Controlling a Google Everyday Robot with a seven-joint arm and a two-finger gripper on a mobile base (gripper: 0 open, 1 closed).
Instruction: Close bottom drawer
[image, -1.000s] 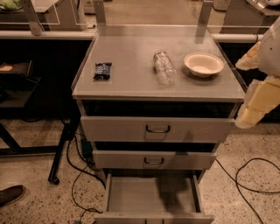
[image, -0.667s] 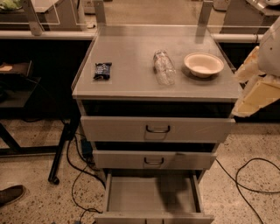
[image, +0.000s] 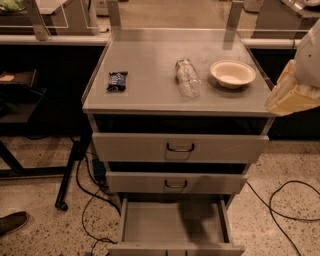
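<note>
The grey cabinet (image: 150, 95) has three drawers. The bottom drawer (image: 172, 222) is pulled far out towards me, showing its plain grey tray, and its front panel (image: 175, 248) is cut by the lower edge of the view. The middle drawer (image: 176, 183) and top drawer (image: 180, 148) stand only slightly out. My gripper (image: 292, 95), cream-coloured, hangs at the right edge of the view, level with the cabinet top and beside its right front corner. It is well above the bottom drawer and touches nothing.
On the cabinet top lie a clear plastic bottle (image: 187, 76), a white bowl (image: 232, 73) and a dark snack packet (image: 117, 80). Cables (image: 280, 205) run over the speckled floor on both sides. A black table leg (image: 70, 170) and a shoe (image: 12, 222) are at the left.
My gripper has been closing at the right edge, at the level of the cabinet top. The drawers have not moved.
</note>
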